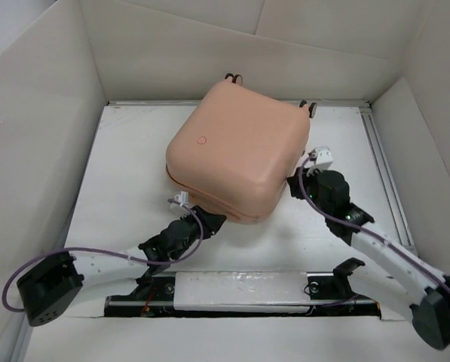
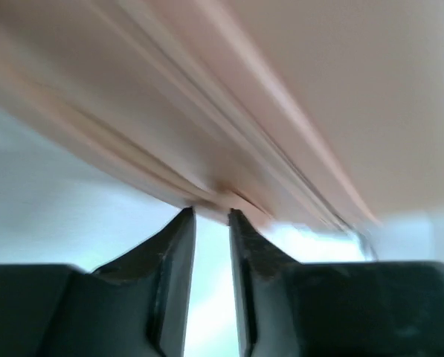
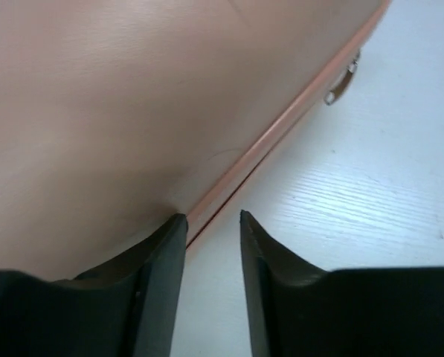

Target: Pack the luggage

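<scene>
The luggage [image 1: 236,147] is a pale peach-pink hard-shell suitcase lying closed and flat on the white table, its wheels [image 1: 233,77] at the far side. My left gripper [image 1: 213,219] is at its near side. In the left wrist view its jaws [image 2: 211,213] stand a narrow gap apart, tips against the blurred zipper seam [image 2: 229,141], with nothing seen between them. My right gripper [image 1: 294,179] is at the suitcase's right side. In the right wrist view it [image 3: 213,218] is open and empty, its left finger [image 3: 166,245] against the shell beside the seam [image 3: 281,130]. A metal zipper pull [image 3: 342,83] hangs farther along.
White cardboard walls [image 1: 36,136] enclose the table on the left, back and right. Bare white tabletop [image 1: 127,188] lies left of the suitcase and also to its right [image 1: 353,158]. A metal rail [image 1: 240,290] with the arm bases runs along the near edge.
</scene>
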